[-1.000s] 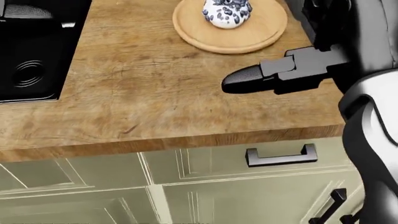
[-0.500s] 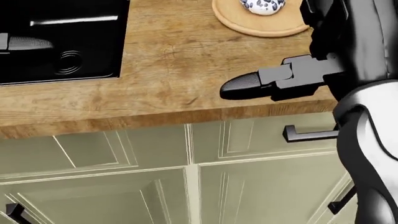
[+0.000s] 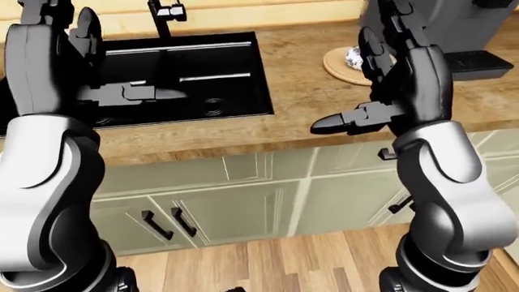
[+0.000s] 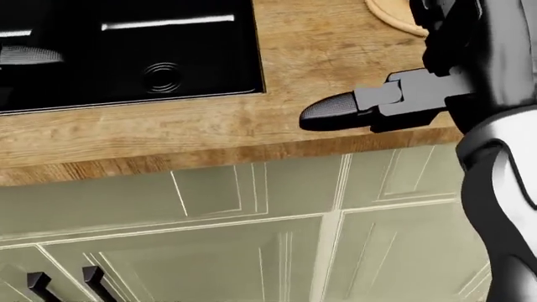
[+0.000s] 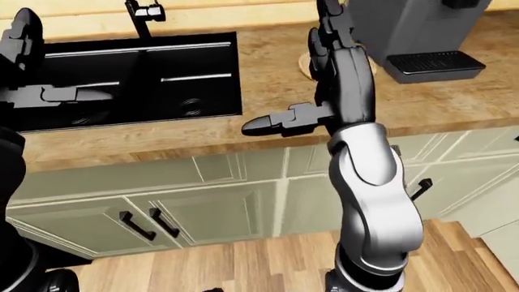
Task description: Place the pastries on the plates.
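A round wooden plate [image 3: 335,68] lies on the wooden counter [image 3: 300,97] at the upper right of the left-eye view; a white, blue-speckled round item [image 3: 353,57] sits on it, half hidden behind my right hand. Only the plate's rim [image 4: 391,19] shows in the head view. My right hand [image 3: 367,91] hangs open over the counter's near edge, fingers up and thumb pointing left, holding nothing. My left hand [image 3: 121,61] is raised open above the sink, also holding nothing. No other pastry or plate shows.
A black double sink [image 3: 187,79] with a faucet [image 3: 166,11] fills the counter's left part. A grey coffee machine [image 5: 409,30] stands at the right. Pale green cabinets [image 3: 243,207] with dark handles sit below, above a wood floor [image 3: 268,267].
The head view has shifted: sink and plate slid toward the picture's right, the plate also toward its top, and the speckled item left that view. My right hand kept its pose and place in the picture.
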`<state>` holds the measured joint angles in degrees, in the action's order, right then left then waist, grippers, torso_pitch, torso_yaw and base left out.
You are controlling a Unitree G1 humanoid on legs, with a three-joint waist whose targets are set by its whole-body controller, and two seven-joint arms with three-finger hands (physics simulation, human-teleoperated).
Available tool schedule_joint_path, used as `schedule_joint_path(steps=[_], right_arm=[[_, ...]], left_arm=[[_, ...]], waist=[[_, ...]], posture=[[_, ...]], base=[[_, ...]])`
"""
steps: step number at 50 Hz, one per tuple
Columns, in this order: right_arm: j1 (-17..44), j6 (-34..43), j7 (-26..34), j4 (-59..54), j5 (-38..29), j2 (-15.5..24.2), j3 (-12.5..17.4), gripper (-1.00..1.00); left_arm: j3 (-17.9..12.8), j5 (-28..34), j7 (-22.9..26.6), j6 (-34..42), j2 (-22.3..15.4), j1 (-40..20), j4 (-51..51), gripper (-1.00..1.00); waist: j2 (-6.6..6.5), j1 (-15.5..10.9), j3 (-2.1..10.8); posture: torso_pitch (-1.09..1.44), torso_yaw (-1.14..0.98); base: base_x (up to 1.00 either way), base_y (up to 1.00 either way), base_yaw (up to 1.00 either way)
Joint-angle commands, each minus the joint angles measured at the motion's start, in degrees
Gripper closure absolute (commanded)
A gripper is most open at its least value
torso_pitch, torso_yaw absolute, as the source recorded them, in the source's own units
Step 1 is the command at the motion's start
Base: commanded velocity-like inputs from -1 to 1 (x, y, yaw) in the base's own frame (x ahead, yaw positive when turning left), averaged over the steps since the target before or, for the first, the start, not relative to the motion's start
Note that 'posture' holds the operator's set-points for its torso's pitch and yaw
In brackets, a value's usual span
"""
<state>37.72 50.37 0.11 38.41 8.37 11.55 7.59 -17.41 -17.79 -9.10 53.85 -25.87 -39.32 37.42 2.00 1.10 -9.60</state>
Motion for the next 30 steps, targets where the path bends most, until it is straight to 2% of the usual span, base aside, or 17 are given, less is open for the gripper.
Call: schedule_joint_path(steps=[1, 3, 6, 9, 10, 12, 13, 14, 15, 16, 19, 23, 24, 25, 26, 27, 30], right_arm=[[2.45, -1.39, -0.13, 1.08, 0.24, 0.25, -0.23, -1.00], [2.41, -2.07, -0.43, 0.68, 0.22, 0.08, -0.33, -1.00], [2.52, -2.27, -0.90, 0.61, 0.53, -0.03, -0.07, -1.00], [2.65, -2.43, -1.14, 0.51, 0.79, 0.03, -0.07, -1.00], [2.66, -2.53, -1.24, 0.43, 0.80, 0.09, -0.13, -1.00], [2.39, -3.13, -1.29, 0.18, 0.30, 0.23, -0.80, -1.00], [2.34, -3.31, -1.24, -0.07, 0.11, 0.16, -0.85, -1.00], [2.44, -3.20, -1.22, -0.06, 0.12, 0.10, -0.76, -1.00], [2.59, -3.22, -1.18, -0.23, -0.03, 0.10, -0.84, -1.00], [2.66, -3.30, -1.14, -0.43, -0.25, 0.03, -1.06, -1.00], [2.74, -3.25, -1.04, -0.38, -0.39, -0.08, -0.84, -1.00], [2.60, -3.12, -0.83, -0.07, -0.32, -0.10, -0.60, -1.00], [2.50, -3.21, -0.79, -0.09, -0.39, -0.02, -0.70, -1.00], [2.41, -3.29, -0.77, -0.09, -0.29, -0.11, -0.63, -1.00], [2.43, -3.36, -0.70, -0.11, -0.34, 0.02, -0.65, -1.00], [2.49, -3.53, -0.73, -0.12, -0.05, -0.15, -0.39, -1.00], [2.78, -3.41, -0.89, -0.25, -0.21, 0.32, -0.15, -1.00]], left_arm=[[-1.30, 0.53, -0.31, -1.50, -1.24, -1.53, 1.05, -1.00], [-0.90, 0.99, -0.16, -1.72, -1.20, -1.31, 0.99, -1.00], [-1.02, 1.24, -0.02, -1.39, -1.16, -1.63, 1.12, -1.00], [-1.05, 1.54, 0.05, -1.64, -0.87, -1.11, 1.42, -1.00], [-0.97, 1.71, 0.11, -2.05, -0.70, -0.82, 1.29, -1.00], [-0.82, 2.17, 0.32, -3.15, -0.27, -0.18, 0.81, -1.00], [-0.77, 2.22, 0.45, -3.33, -0.02, 0.14, 0.81, -1.00], [-0.81, 2.28, 0.46, -3.37, 0.07, 0.22, 0.85, -1.00], [-1.16, 1.96, 0.41, -3.23, 0.36, 0.22, 0.91, -1.00], [-1.20, 2.06, 0.47, -3.28, 0.16, 0.44, 1.04, -1.00], [-1.25, 2.08, 0.51, -2.76, 0.00, 0.25, 1.40, -1.00], [-1.13, 2.20, 0.66, -2.19, -0.29, 0.05, 1.82, -1.00], [-1.11, 2.29, 0.70, -2.17, -0.32, 0.07, 1.87, -1.00], [-1.19, 2.33, 0.69, -2.07, -0.33, 0.05, 1.96, -1.00], [-1.21, 2.44, 0.73, -2.01, -0.45, -0.04, 1.89, -1.00], [-1.25, 2.56, 0.80, -1.95, -0.58, -0.09, 1.82, -1.00], [-1.32, 2.59, 0.88, -1.72, -0.65, -0.33, 1.94, -1.00]], waist=[[0.56, -0.71, 2.09], [0.08, -0.84, 2.00], [-1.24, -0.69, 0.97], [-3.70, -0.18, 1.10], [-5.20, 0.13, 1.27], [-11.07, 0.05, 2.49], [-6.76, 0.03, 1.14], [-7.42, 0.03, 0.91], [-7.02, -0.48, 1.10], [-6.33, -0.52, 1.39], [-4.30, -0.82, 0.77], [-2.31, -1.23, 0.72], [-1.61, -1.30, 0.96], [-0.07, -1.37, 1.60], [-0.48, -1.82, 0.83], [-2.22, -0.70, 0.63], [-4.04, 1.18, -0.37]], posture=[[0.25, 0.00], [0.25, 0.00], [0.25, 0.00], [0.25, 0.00], [0.25, 0.00], [0.25, 0.00], [0.25, 0.00], [0.25, 0.00], [0.25, 0.00], [0.25, 0.00], [0.25, 0.00], [0.25, 0.00], [0.25, 0.00], [0.25, 0.00], [0.25, 0.00], [0.25, 0.00], [0.25, 0.00]], base=[[0.13, 0.52, 0.00], [0.13, 0.53, 0.00], [0.14, 0.67, 0.00], [0.14, 0.71, 0.00], [0.15, 0.71, 0.00], [0.14, 0.71, 0.00], [0.14, 0.71, 0.00], [0.15, 0.72, 0.00], [0.14, 0.72, 0.00], [0.15, 0.71, 0.00], [0.14, 0.72, 0.00], [0.15, 0.72, 0.00], [0.15, 0.71, 0.00], [0.15, 0.72, 0.00], [0.16, 0.00, 0.72], [0.21, 0.00, 0.79], [0.26, 0.00, 0.90]])
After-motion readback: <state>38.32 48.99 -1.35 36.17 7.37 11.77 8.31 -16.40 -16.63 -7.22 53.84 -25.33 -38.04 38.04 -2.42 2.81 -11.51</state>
